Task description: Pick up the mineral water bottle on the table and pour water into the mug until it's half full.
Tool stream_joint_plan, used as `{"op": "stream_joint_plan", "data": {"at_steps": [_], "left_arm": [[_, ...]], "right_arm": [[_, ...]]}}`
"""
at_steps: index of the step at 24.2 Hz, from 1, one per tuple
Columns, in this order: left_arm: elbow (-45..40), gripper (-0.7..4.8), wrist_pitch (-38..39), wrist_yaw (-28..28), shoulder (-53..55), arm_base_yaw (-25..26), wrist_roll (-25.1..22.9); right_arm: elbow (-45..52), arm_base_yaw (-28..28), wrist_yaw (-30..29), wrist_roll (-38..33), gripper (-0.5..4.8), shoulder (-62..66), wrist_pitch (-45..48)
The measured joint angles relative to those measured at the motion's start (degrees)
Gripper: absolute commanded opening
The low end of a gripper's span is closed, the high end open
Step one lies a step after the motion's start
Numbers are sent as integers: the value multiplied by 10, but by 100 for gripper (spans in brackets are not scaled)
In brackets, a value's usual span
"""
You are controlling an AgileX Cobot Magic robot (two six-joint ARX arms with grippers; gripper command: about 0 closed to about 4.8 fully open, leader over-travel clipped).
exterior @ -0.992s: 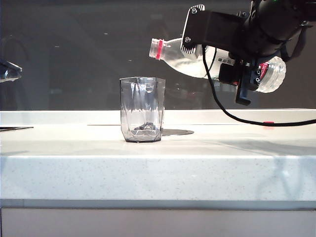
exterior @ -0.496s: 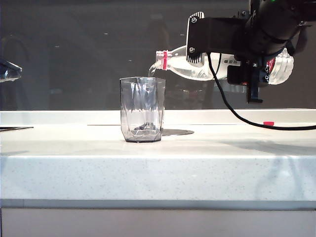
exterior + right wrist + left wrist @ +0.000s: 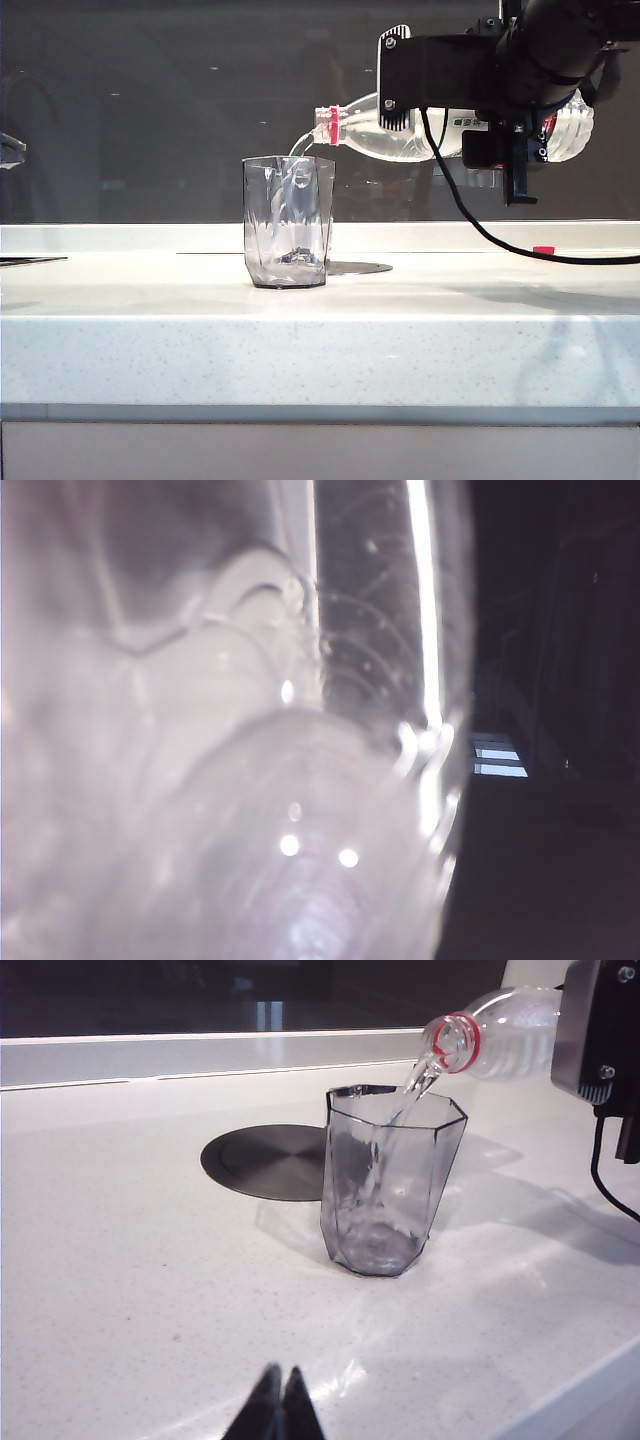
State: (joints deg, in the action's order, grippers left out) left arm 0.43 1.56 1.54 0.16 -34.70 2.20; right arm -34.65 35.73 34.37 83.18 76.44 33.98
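Two grippers: our right gripper [image 3: 515, 140] clamps the mineral water bottle [image 3: 400, 130] tipped above the mug [image 3: 288, 222], water [image 3: 400, 1120] streaming; left gripper [image 3: 280, 1410] idles closed; next, right it at half.

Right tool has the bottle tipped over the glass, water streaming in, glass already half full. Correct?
Not quite. The right tool holds the bottle tipped and water streams in, but the glass is nearly empty, with only a little at the bottom. The left wrist view shows it.
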Motion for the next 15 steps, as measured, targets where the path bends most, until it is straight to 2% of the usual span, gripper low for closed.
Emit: {"op": "stream_joint_plan", "data": {"at_steps": [15], "left_arm": [[0, -4, 0, 0, 0, -41, 0]], "right_arm": [[0, 0, 2, 26, 220, 0, 9]]}}
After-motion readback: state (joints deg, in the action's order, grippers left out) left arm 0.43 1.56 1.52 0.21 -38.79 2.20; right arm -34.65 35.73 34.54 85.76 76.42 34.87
